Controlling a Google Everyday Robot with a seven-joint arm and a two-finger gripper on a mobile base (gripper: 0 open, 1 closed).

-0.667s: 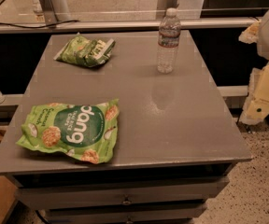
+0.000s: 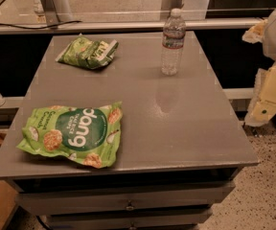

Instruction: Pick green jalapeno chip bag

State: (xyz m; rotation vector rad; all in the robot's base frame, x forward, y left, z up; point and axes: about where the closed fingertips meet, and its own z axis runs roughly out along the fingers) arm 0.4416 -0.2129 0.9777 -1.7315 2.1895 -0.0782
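Jalapeno bag [image 2: 86,51]: lay crumpled at the far left of the table [image 2: 186,128], its white label patch turned to the right; nothing touched it.
Bottle [image 2: 172,42]: stood upright near the far edge, to the right of the jalapeno bag and well apart from it.
Dang bag [image 2: 73,135]: lay flat at the near left, close to the front edge and well apart from the jalapeno bag (the larger of the two, and not the one wanted).
Gripper [image 2: 270,97]: hung at the right edge of the view, beyond the table's right side and well apart from the jalapeno bag; it was fully open.
Change: set against the picture a moment before, both bags and the bottle lay where they had been, and the pale arm at the right had hardly shifted, if at all.
Meaning: the pick looked not yet begun, with the whole reach still to make.
Next move: likely a pass across the table to the far left.
Risk: the bottle stood roughly on that line and could be knocked over.
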